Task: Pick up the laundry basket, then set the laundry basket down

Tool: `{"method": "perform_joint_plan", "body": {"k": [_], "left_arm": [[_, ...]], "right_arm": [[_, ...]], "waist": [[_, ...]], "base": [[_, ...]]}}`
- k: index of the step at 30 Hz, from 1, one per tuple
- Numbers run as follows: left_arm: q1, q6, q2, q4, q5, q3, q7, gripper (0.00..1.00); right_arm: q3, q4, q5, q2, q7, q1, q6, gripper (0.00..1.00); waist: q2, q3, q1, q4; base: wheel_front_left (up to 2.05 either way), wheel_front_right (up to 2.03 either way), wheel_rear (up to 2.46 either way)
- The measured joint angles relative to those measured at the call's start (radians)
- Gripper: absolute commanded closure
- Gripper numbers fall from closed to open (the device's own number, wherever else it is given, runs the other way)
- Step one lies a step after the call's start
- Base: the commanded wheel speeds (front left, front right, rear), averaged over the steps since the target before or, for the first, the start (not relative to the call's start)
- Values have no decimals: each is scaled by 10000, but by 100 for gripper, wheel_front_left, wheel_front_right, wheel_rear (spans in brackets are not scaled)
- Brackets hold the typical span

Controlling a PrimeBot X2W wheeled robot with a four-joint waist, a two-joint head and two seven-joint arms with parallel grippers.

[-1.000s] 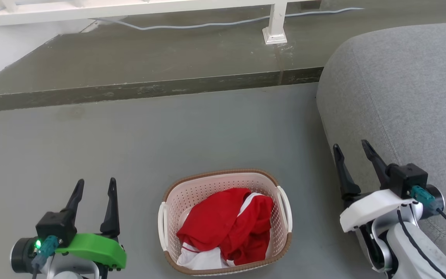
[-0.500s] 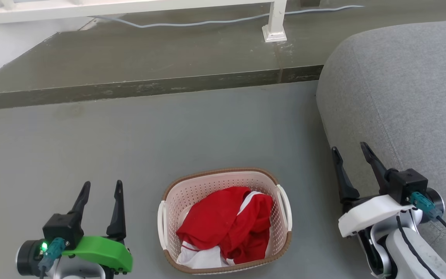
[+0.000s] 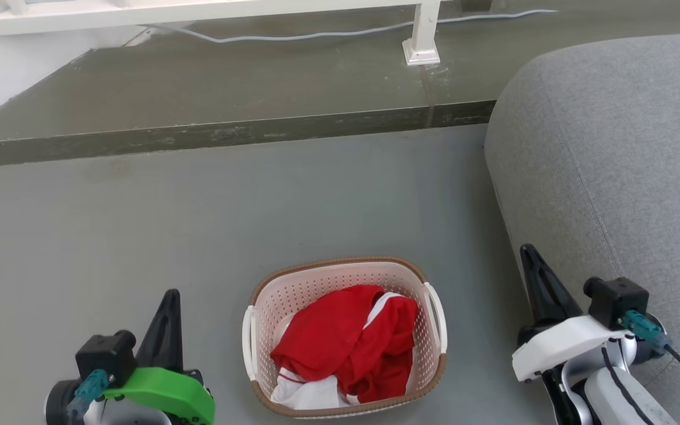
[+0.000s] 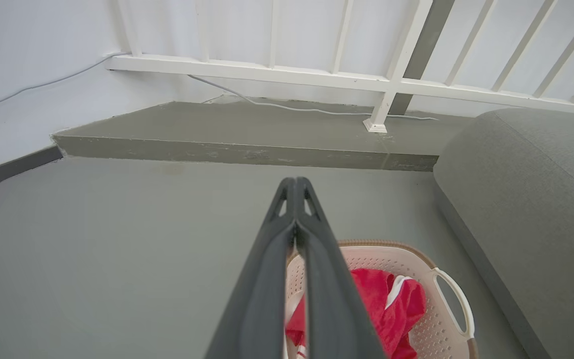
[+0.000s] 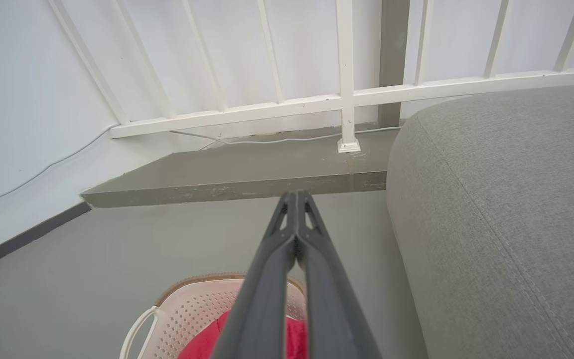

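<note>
Laundry basket (image 3: 340,260) is found on the grey floor (image 3: 139,236), between the two grippers and touched by neither. At the far left, the left gripper (image 3: 169,300) is held low. Its two dark fingers are pressed tight together and nothing is caught between them. The basket is seen to the right of this gripper, with a strip of bare floor between them. One white handle (image 3: 248,327) is turned toward the left gripper, and the other white handle (image 3: 439,316) is turned toward the right gripper. A red cloth (image 3: 340,339) is piled inside the basket, and a white cloth (image 3: 301,394) is tucked under it. Further right, the right gripper (image 3: 532,258) is held with its fingers pressed together too, and nothing is gripped. The basket is placed to the left of it, a little apart. A big grey sofa (image 3: 611,147) is seen close beside this gripper, on its right. Ahead of both grippers' tips, a raised step (image 3: 228,88) is seen, topped by a white railing (image 4: 317,75).
</note>
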Motion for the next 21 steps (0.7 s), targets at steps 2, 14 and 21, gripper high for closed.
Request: {"method": "perform_joint_plan", "body": {"k": [2, 14, 21], "left_arm": [[84, -56, -33, -19, -305, 17, 0, 100], [116, -263, -130, -15, -1973, 435, 309, 100], [115, -418, -151, 67, -2951, 696, 520, 100]], "right_arm": [[-48, -46, 224, 33, 0, 22, 59, 100], [-616, -125, 2121, 228, 372, 34, 309, 100], [-922, -125, 3097, 257, 602, 33, 407, 100]], "waist": [[0, -30, 0, 22], [0, -159, 0, 132], [0, -226, 0, 188]], "base": [[0, 0, 0], [0, 0, 0], [0, 0, 0]]}}
